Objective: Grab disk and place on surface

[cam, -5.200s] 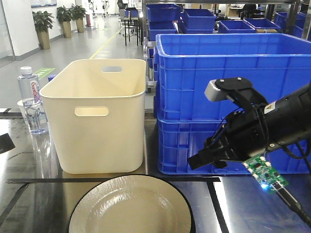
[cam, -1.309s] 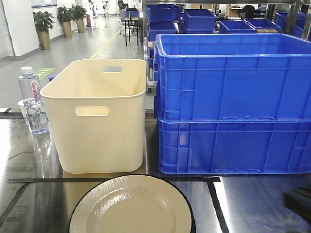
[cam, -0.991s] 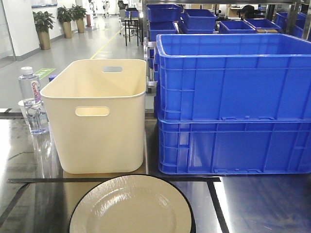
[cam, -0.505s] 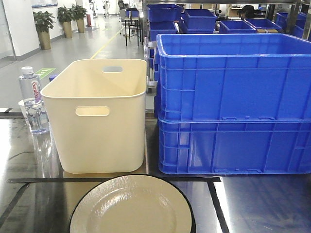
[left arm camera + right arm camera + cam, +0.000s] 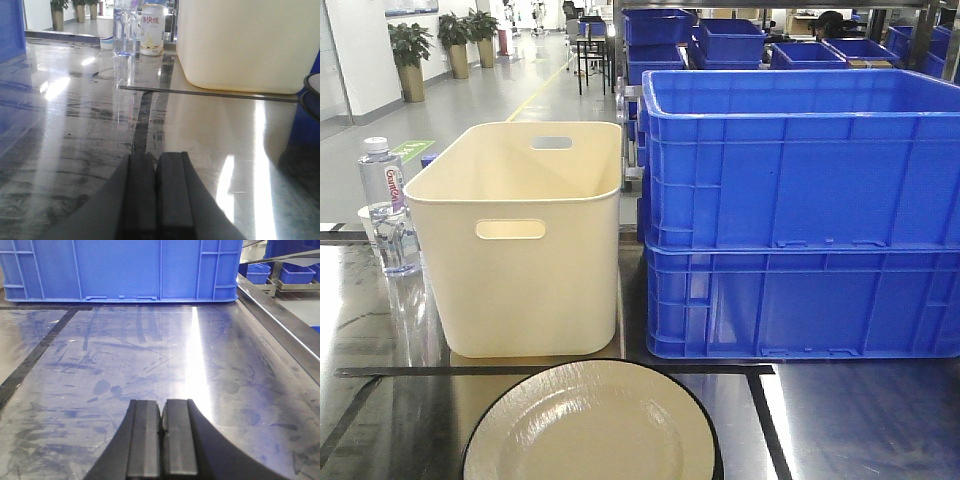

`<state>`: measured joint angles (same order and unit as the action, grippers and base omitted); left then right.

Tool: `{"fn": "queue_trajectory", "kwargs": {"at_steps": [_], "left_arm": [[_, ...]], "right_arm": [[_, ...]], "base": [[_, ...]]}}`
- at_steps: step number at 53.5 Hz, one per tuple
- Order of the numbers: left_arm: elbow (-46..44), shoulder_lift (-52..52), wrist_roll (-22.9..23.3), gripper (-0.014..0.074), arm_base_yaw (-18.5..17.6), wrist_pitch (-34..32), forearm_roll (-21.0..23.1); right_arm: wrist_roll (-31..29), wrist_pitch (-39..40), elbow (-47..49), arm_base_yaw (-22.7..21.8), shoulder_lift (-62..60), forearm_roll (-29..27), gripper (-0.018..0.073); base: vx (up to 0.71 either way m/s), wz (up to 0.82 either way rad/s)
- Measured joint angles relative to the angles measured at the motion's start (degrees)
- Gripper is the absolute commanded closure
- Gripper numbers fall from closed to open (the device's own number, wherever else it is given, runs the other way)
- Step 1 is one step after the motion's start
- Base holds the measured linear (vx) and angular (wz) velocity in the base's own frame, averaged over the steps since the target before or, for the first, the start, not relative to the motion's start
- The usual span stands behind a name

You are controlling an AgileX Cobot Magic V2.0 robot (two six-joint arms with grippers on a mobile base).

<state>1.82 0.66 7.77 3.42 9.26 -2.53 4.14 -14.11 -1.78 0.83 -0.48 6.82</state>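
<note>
Glossy taped surface [image 5: 840, 420] bears a disk [image 5: 590, 425] before stacked blue crates [image 5: 800, 210]

disk [image 5: 592, 425] cut off by front view's bottom edge; only rim sliver at left wrist view's right edge.

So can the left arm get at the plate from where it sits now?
Probably yes. The left gripper is shut and low over the tabletop, with bare metal between it and the plate at its right; the cream bin stands further back, off that path.
</note>
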Motion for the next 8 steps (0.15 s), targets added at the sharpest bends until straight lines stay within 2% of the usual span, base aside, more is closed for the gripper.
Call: {"fn": "queue_trajectory", "kwargs": {"at_steps": [8], "left_arm": [[0.00, 0.00, 0.00, 0.0605, 0.00, 0.00, 0.00]], "right_arm": [[0.00, -0.03, 0.00, 0.00, 0.00, 0.00, 0.0568]], "base": [[0.00, 0.00]]}}
